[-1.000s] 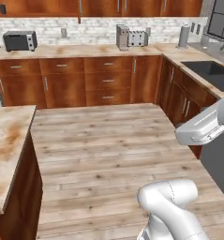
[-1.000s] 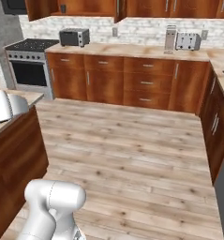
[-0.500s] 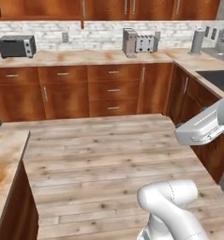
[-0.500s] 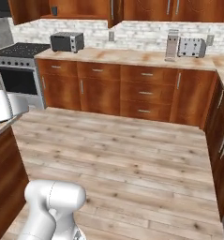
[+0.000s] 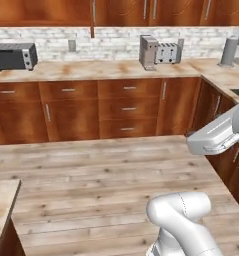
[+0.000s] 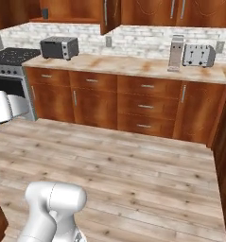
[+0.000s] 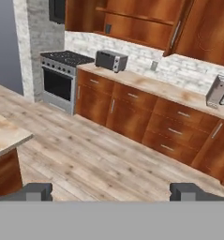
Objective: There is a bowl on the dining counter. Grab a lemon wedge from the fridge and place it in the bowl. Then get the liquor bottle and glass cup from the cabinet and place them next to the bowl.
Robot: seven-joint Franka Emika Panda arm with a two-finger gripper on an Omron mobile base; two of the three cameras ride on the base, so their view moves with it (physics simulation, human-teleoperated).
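Left base view: the white arm rises at lower right above a pale plank floor (image 5: 101, 185). A corner of the beige, rust-veined marble dining worktop (image 5: 0, 205) shows at lower left. Across the room a wall worktop with reddish-brown drawers (image 5: 128, 107) carries a dark grey toaster oven (image 5: 13, 55) and a silver toaster (image 5: 166, 52).

Right base view: the reddish-brown wooden wall cabinet (image 6: 76, 10) hangs above the toaster oven, one door ajar; a steel stove (image 6: 10, 71) stands at the left.

Hand view: the pincer (image 7: 115, 192) has its two dark fingertips (image 7: 36, 191) set wide apart with nothing between them, aimed across the floor toward the drawers. The cabinet stands open at the top, its wooden shelf visible.
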